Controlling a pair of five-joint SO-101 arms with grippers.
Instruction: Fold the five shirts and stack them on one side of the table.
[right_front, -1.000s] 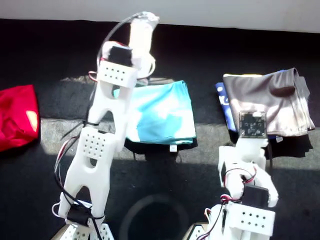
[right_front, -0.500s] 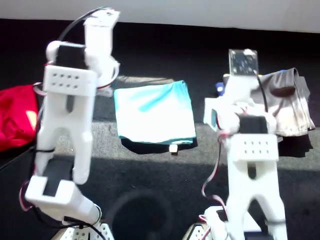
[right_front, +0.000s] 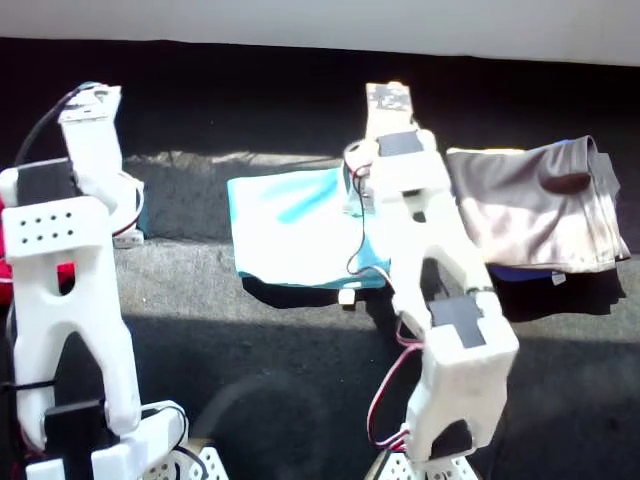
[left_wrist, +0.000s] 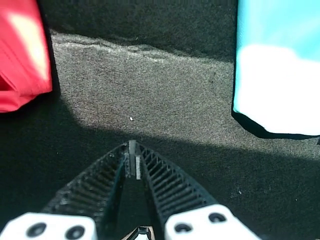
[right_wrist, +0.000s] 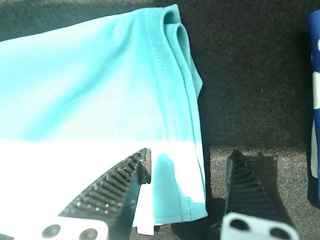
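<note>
Right gripper (right_wrist: 190, 154): jaws wide apart, nothing held. It straddles one edge of the folded cyan mesh-knit shirt (right_wrist: 90, 85), close to a corner. One finger is over the fabric, the other over the black felt table cover (right_wrist: 240, 75). My read is that this sets up an edge pinch, so you close on the hem layers instead of poking the flat face. I can't tell whether the fingers touch the cloth.

The cyan shirt lies mid-table, flat and squared. Its small white tag (right_front: 346, 296) peeks out under its near edge, beside its shadow.

Left gripper (left_wrist: 131, 150): jaws pressed together, empty. It hangs over bare felt between the lumpy red shirt (left_wrist: 22, 50) and the cyan shirt, touching neither. It looks parked clear of the right arm's work area.

On the right side of the table, a folded grey shirt (right_front: 540, 205) lies on a blue shirt (right_front: 520, 272), of which a strip shows. That's likely the stack side, which would explain why the right arm takes the cyan one: it's the shorter carry.

Progress, as a judgement:
- Grey and blue are stacked.
- Cyan is folded but not yet on the pile.
- Red sits at the far left, and I can't tell how well it's folded.
- Overall you're roughly past halfway.

Risk: pinching a single layer at the corner opens the fold on lift. Get under all the cyan layers before you close.
</note>
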